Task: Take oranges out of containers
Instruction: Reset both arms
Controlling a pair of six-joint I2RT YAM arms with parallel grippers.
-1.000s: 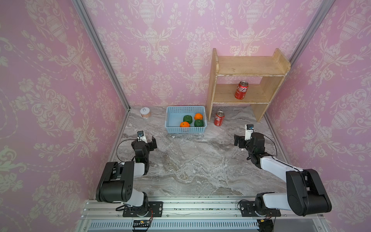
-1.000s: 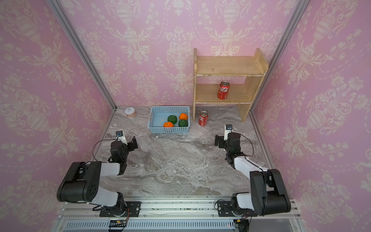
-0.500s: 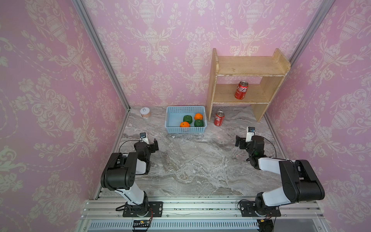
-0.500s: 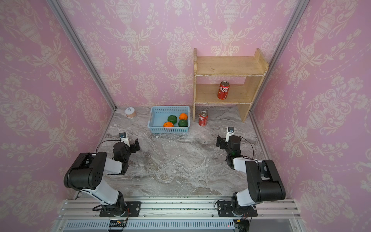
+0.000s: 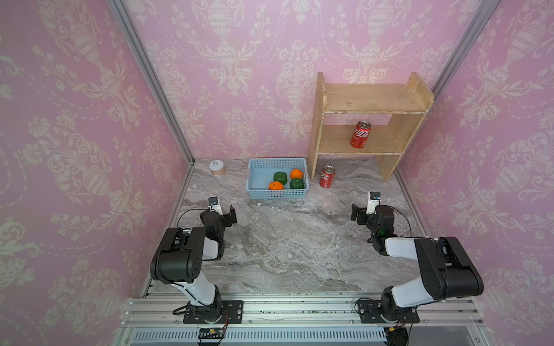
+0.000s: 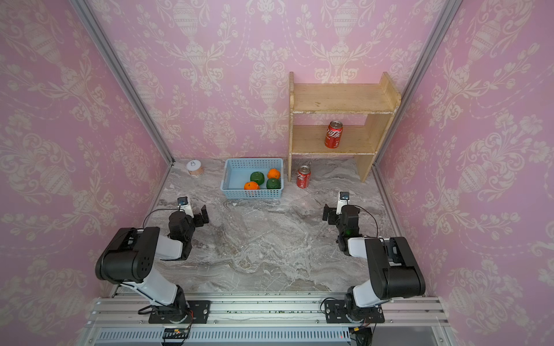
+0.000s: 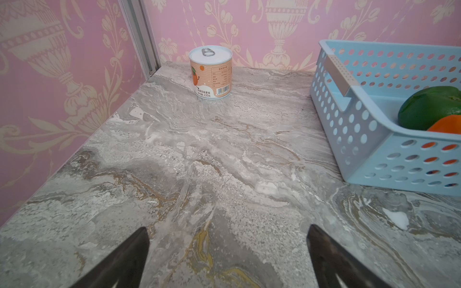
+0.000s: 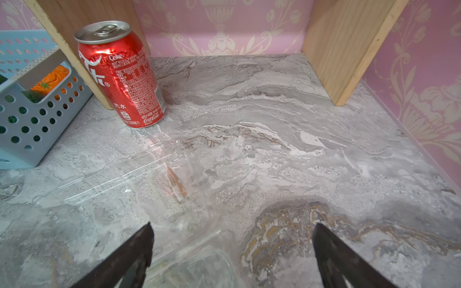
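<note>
Left end effector and right end effector stay spread, empty, while arms hold still.

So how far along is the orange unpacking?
Done: two bright orange round fruits and two dark green ones lie in the light-blue perforated plastic basket. The clear plastic clamshell container in the right wrist view looks empty.
In hand: nothing. The left fingers and right fingers stand open.
Remaining: apparently nothing.

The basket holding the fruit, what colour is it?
The basket is light blue, with round holes all over its walls. The left wrist view shows it best.
</note>
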